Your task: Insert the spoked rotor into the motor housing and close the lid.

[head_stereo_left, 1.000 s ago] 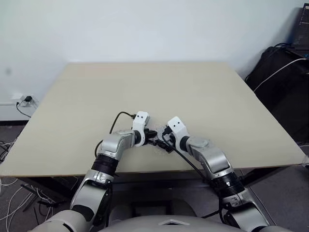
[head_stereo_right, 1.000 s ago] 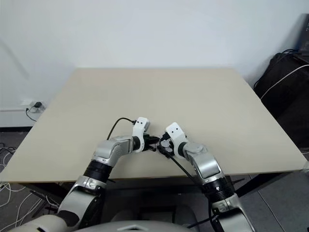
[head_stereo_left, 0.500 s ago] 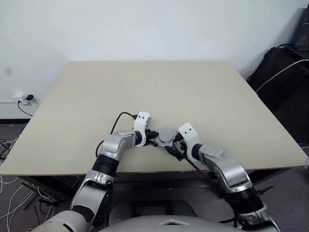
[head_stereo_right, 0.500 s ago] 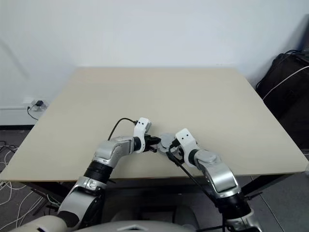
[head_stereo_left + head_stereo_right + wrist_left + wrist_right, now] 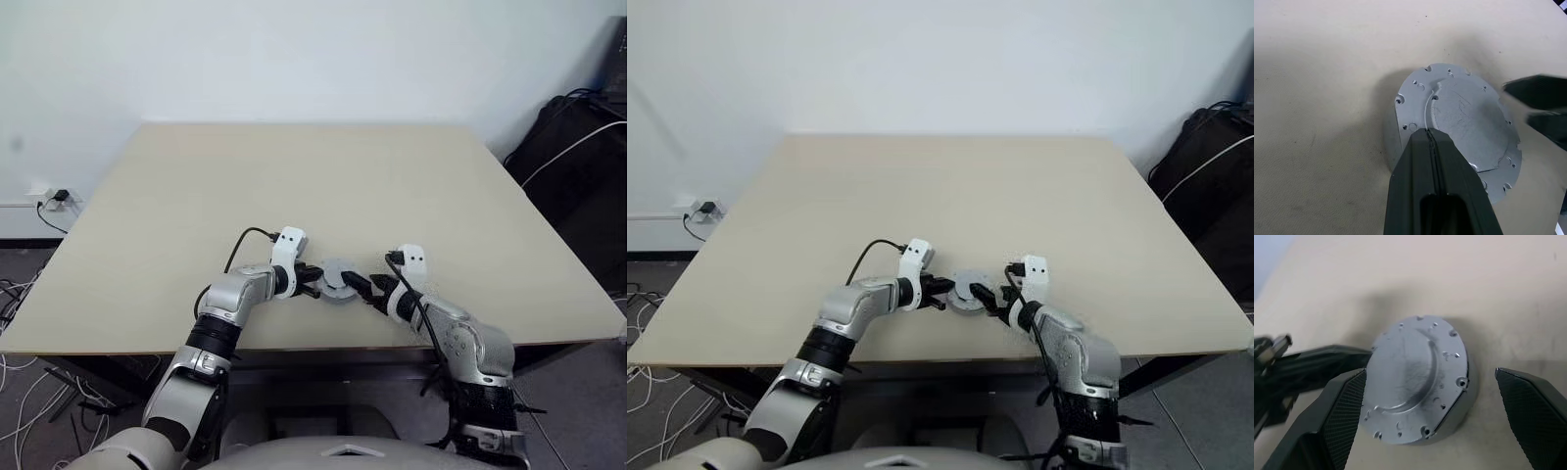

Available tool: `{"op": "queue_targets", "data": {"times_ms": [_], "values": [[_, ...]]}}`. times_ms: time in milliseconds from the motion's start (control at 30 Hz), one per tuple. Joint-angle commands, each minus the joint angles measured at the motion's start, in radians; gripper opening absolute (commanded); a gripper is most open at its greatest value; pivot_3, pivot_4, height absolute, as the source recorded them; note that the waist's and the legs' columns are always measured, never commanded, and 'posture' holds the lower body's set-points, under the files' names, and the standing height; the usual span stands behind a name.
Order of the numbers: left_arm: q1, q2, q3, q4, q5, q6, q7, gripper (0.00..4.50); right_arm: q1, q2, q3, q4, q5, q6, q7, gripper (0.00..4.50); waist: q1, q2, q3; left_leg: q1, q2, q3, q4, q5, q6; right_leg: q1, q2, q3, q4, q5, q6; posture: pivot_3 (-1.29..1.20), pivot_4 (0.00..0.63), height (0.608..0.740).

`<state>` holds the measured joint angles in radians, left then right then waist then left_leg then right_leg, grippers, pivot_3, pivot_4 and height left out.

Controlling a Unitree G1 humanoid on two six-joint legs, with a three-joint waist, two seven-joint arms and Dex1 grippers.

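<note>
Near the front edge of the table (image 5: 147,215) sits the lid (image 5: 339,280), a silvery disc covering the assembly beneath it; the left gripper (image 5: 1431,138) has its two black fingers pressed tightly together, tips resting on the lid's near rim; the right gripper (image 5: 1430,421) stands spread wide, one finger on either side, apart from it.

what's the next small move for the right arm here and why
Probably ease the right gripper in a little toward the lid, to close on it. The lid already sits flat and closed on the table, and its jaws stand wide open either side without touching, while the shut left gripper rests on the lid's edge.
</note>
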<state>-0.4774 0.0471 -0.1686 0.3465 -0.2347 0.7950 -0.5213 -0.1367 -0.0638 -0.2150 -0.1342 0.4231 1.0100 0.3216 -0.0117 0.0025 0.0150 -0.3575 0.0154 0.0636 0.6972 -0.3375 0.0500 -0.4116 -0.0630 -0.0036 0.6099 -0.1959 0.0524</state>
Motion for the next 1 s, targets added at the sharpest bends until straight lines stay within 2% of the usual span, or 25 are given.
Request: {"op": "queue_targets", "data": {"times_ms": [33,467,700,1000], "values": [[0.008,-0.005,-0.019,-0.018,0.004,0.005,-0.005,0.0,-0.04,0.01,-0.022,0.027,0.042,0.004,-0.01,4.48,0.0,0.0,0.0,0.0,0.0,0.0,0.0,0.0,0.0,0.0,0.0,0.0,0.0,0.0,0.0,0.0,0.0,0.74],[0.012,-0.006,-0.018,-0.021,0.003,-0.001,-0.007,0.0,-0.111,0.049,-0.094,0.203,0.118,0.025,-0.064,4.48,-0.001,0.001,-0.001,0.0,0.0,0.0,0.0,0.0,0.0,0.0,0.0,0.0,0.0,0.003,0.005,0.0,0.0,0.74],[0.01,-0.007,-0.017,-0.017,0.005,-0.011,-0.006,0.0,-0.121,0.049,-0.101,0.23,0.179,0.077,-0.042,4.48,-0.002,0.002,-0.001,0.0,0.0,0.0,0.0,0.0,0.0,0.001,0.0,0.0,0.0,0.003,0.005,0.0,0.0,0.74],[0.014,-0.01,-0.013,-0.018,0.011,-0.021,-0.007,0.0,-0.146,0.088,-0.239,0.37,0.338,0.191,-0.029,4.48,-0.012,0.005,-0.004,0.0,0.0,0.0,0.0,0.0,0.0,0.001,0.0,0.0,0.0,0.004,0.006,0.0,0.0,0.74]]}}
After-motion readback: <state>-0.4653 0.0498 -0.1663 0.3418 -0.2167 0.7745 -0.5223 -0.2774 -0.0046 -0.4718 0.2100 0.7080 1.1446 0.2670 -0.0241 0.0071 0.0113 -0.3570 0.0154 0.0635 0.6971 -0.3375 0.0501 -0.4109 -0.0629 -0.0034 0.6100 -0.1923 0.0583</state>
